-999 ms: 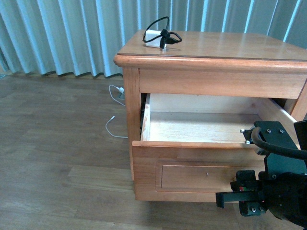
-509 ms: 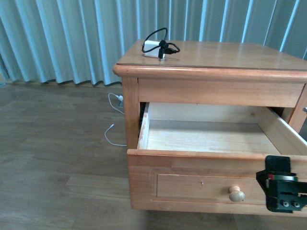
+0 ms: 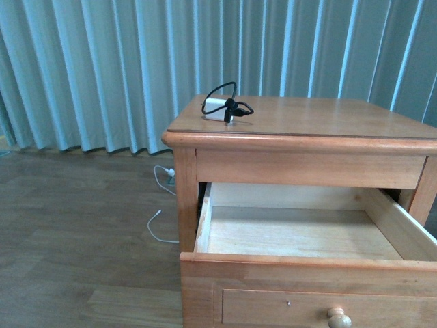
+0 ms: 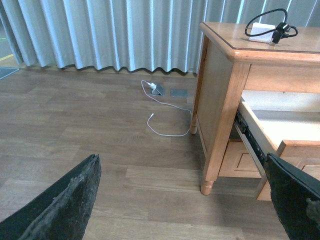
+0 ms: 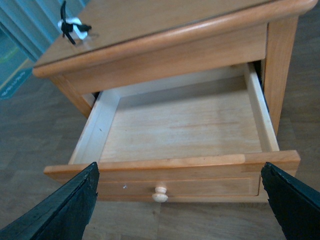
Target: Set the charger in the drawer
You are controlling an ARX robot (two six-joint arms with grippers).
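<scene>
Fingers (image 4: 65,205) of our left hand (image 4: 181,165) stand spread wide, dark and blunt, and through the gap between them we see the wood floor (image 4: 75,115) beside the table (image 4: 220,100). Our right hand (image 5: 180,167) is spread just as wide, hanging above and in front of the drawer (image 5: 95,130), whose front edge shows between its fingers. Neither hand touches anything.

Nearest to us in the front view is the drawer's recessed front panel with its round wooden knob (image 3: 338,316). The drawer is pulled well out from the table, its pale wood interior open to view between the side walls. Above it we see the table's plain apron, and over that the tabletop, light-brown and glossy.

The charger (image 3: 220,109) lies on that top, near the front left corner as we face it, well apart from the drawer below. It is a small white plug block, and its thin black cable loops around it and arches up above it.

Farther off, on the floor to the left of the table, a thin white cable (image 3: 159,225) trails toward the curtain (image 3: 102,68), whose pale blue pleats hang down to the floor behind everything.
</scene>
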